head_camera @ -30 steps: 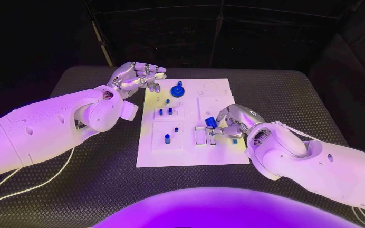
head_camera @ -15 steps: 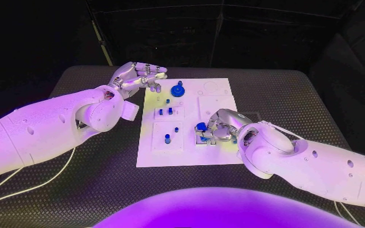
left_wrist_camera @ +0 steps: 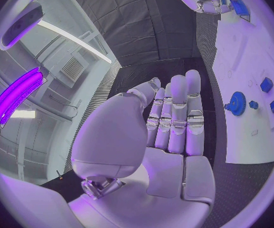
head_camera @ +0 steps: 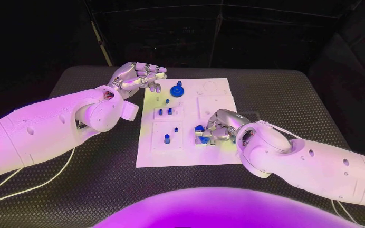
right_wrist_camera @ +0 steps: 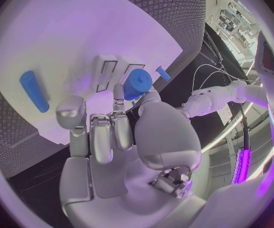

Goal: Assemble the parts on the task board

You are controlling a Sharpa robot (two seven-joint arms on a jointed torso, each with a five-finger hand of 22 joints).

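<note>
The white task board (head_camera: 182, 155) lies in the middle of the black table. My right hand (head_camera: 225, 124) is over its near right part and pinches a short blue cylinder part (head_camera: 200, 129) (right_wrist_camera: 137, 84) between thumb and a finger, just above two rectangular slots (right_wrist_camera: 118, 71). My left hand (head_camera: 137, 77) (left_wrist_camera: 169, 131) hovers at the board's far left corner with straight fingers and nothing in it. A blue gear (head_camera: 177, 89) (left_wrist_camera: 237, 103) stands at the far end of the board. Small blue pegs (head_camera: 167, 140) stand in the left blocks.
A long blue peg (right_wrist_camera: 34, 90) lies on the board (right_wrist_camera: 80, 30) beside my right hand, and a small blue pin (right_wrist_camera: 162, 73) stands past the slots. Black studded table (head_camera: 289, 96) surrounds the board on all sides.
My right hand has carried the blue part leftwards and down to the slots at the board's near right. The left hand has stayed where it was.
</note>
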